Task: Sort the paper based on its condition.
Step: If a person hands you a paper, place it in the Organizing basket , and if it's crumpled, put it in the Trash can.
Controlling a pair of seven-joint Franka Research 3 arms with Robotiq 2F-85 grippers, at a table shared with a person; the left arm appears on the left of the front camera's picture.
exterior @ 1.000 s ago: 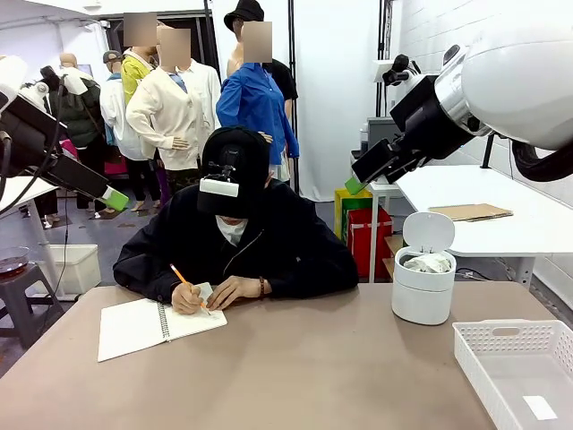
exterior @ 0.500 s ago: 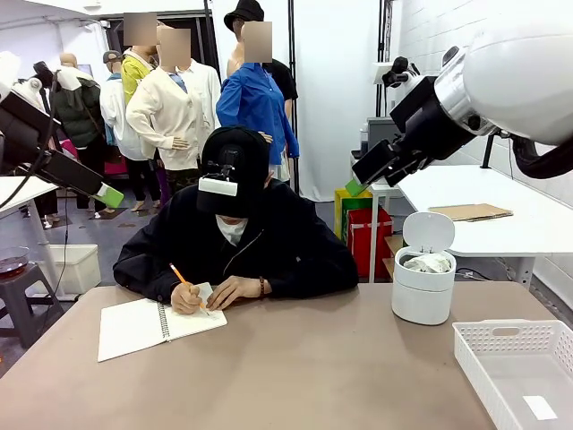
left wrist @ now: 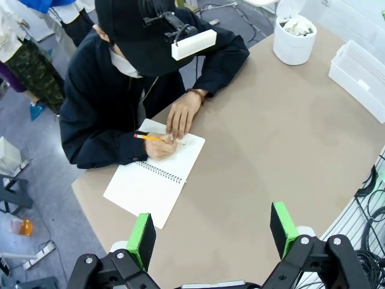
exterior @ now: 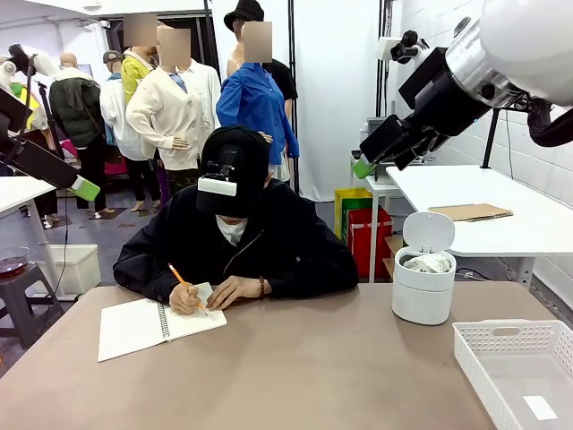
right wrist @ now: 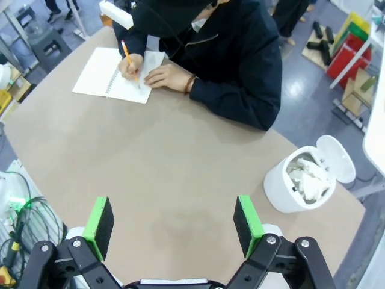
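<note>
While both arms hang high above the table (exterior: 295,376), the left gripper (left wrist: 213,232) shows its green pads spread wide with nothing between them; the right gripper (right wrist: 174,226) likewise, jaws wide and empty. Front view: left gripper at 9 o'clock, right gripper near 1 o'clock, both well clear of the tabletop.

Paper (exterior: 428,262) – crumpled white lumps sitting inside the white bin (exterior: 421,305), lid tipped up and open. Bin stands on the table at 3 o'clock, near the white basket (exterior: 501,358) at 5 o'clock.

Person (exterior: 269,242) sits at the table's 12 o'clock edge, bent over a spiral notebook (exterior: 134,327) at 8 o'clock – one hand (exterior: 186,298) holds an orange pencil (exterior: 177,273), the other hand (exterior: 235,289) rests on the page
</note>
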